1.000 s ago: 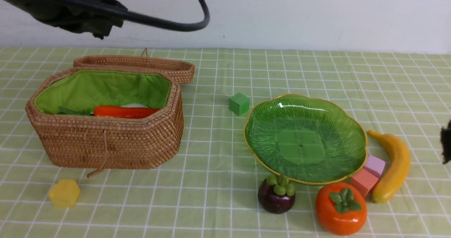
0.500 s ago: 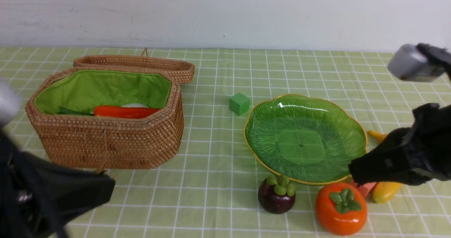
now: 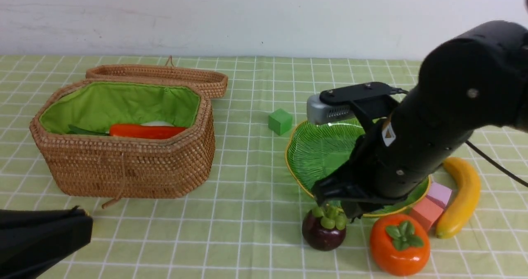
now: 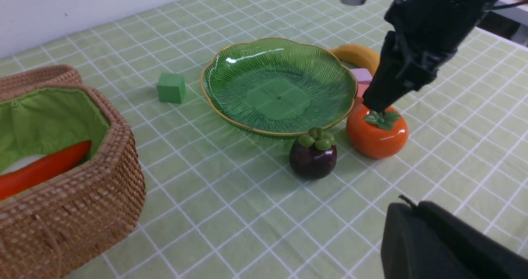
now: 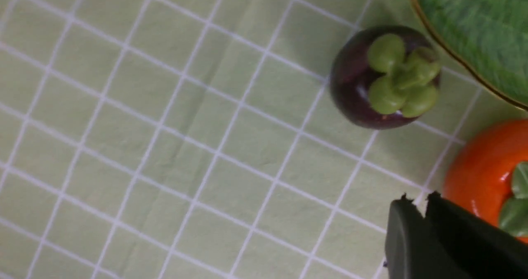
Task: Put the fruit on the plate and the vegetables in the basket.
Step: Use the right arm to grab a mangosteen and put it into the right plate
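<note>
Front view, mangosteen (image 3: 324,231): on the cloth, just beside the plate (image 3: 305,157)
Handling: probably light, stiff, slippery (toy skin)
Hold: round sides, below the cap
Right gripper (image 5: 418,197): slightly parted, empty
Left gripper (image 4: 414,204): closed

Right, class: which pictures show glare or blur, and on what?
Front view: a small bright glint on the persimmon, grippers aside; left wrist view: a white highlight inside the green plate's far edge; right wrist view: the cloth looks soft and grainy, with a glint on the persimmon's skin.
</note>
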{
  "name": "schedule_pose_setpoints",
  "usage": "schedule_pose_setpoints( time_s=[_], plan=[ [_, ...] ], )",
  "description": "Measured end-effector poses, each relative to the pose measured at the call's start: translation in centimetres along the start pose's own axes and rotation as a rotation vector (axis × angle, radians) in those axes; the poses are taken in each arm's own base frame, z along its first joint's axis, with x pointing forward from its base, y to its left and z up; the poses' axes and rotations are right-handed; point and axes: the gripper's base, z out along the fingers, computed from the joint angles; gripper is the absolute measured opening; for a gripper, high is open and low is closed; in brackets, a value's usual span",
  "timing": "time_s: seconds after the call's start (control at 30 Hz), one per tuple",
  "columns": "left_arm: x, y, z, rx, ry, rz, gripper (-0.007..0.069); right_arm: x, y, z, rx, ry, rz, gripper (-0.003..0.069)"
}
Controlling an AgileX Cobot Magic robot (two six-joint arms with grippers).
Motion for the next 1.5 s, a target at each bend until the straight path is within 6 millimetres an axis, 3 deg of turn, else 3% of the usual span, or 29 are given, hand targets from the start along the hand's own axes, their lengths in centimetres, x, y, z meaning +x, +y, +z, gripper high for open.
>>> schedule_pose_setpoints(
  time_s=[0.17, 0.2, 0.33, 0.4, 0.53, 0.67, 1.23, 1.5],
  plan=[
    [0.0, 0.0, 0.0, 0.000, 0.004, 0.015, -0.0013, -0.4, 0.0, 3.0, 0.032, 0.068, 0.016, 0.0291],
    [0.0, 0.0, 0.0, 0.000, 0.004, 0.025, -0.0013, -0.7, 0.0, 3.8, 0.033, 0.068, 0.018, 0.0365],
    [0.0, -0.1, 0.0, 0.012, -0.002, 0.031, -0.0013, -1.4, 0.1, 6.0, 0.030, 0.043, 0.026, 0.0543],
    [0.0, -0.2, 0.0, 0.020, -0.006, 0.023, -0.0013, -1.8, 0.1, 7.0, 0.026, 0.027, 0.037, 0.0587],
    [0.0, -0.3, 0.0, 0.028, -0.005, 0.015, -0.0013, -2.1, -0.1, 8.8, 0.035, 0.037, 0.046, 0.0595],
    [0.0, -0.3, 0.0, 0.031, 0.000, 0.014, -0.0013, -2.3, -0.3, 9.2, 0.049, 0.040, 0.041, 0.0563],
    [0.1, -0.3, 0.0, 0.034, 0.010, 0.016, -0.0013, -2.4, 0.8, 9.2, -0.007, 0.115, 0.093, 0.0531],
    [0.1, -0.3, 0.0, 0.034, 0.010, 0.016, -0.0010, -3.1, 1.2, 8.1, -0.011, 0.124, 0.090, 0.0603]
  ],
)
